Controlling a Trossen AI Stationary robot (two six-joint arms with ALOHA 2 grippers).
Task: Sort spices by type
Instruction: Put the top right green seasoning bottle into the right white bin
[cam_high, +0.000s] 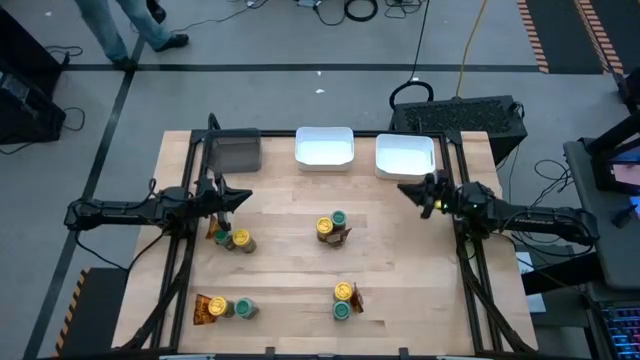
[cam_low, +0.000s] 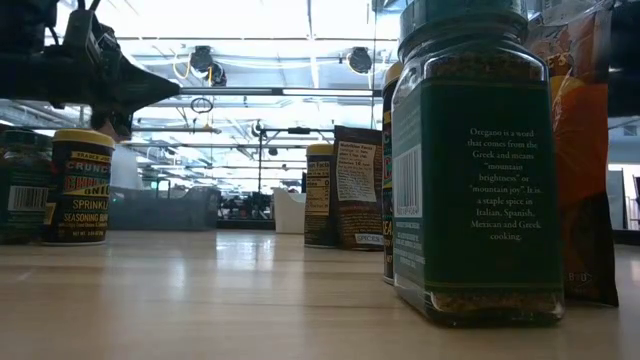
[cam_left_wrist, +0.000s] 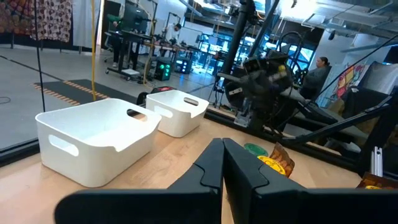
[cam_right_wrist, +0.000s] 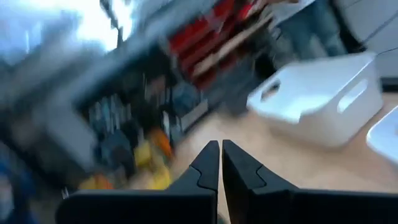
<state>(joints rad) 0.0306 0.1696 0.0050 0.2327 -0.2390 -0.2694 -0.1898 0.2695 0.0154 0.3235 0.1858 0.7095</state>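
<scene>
The spices stand on the table in four small groups, each with a yellow-lidded jar, a green-lidded jar and an orange-brown foil packet: one at the left (cam_high: 235, 240), one in the middle (cam_high: 332, 228), one near the front (cam_high: 345, 299) and one at the near left (cam_high: 225, 308). In the low view a green-lidded oregano jar (cam_low: 475, 170) stands closest, with a packet (cam_low: 588, 150) behind it. My left gripper (cam_high: 240, 195) (cam_left_wrist: 222, 146) hangs shut above the table, just beyond the left group. My right gripper (cam_high: 405, 187) (cam_right_wrist: 220, 149) hangs shut near the right white tray.
Along the far edge sit a grey tray (cam_high: 232, 152) and two white trays (cam_high: 324, 147) (cam_high: 405, 156). Bare wood lies between the groups of spices. A person's legs (cam_high: 120, 30) show on the floor beyond the table's far left.
</scene>
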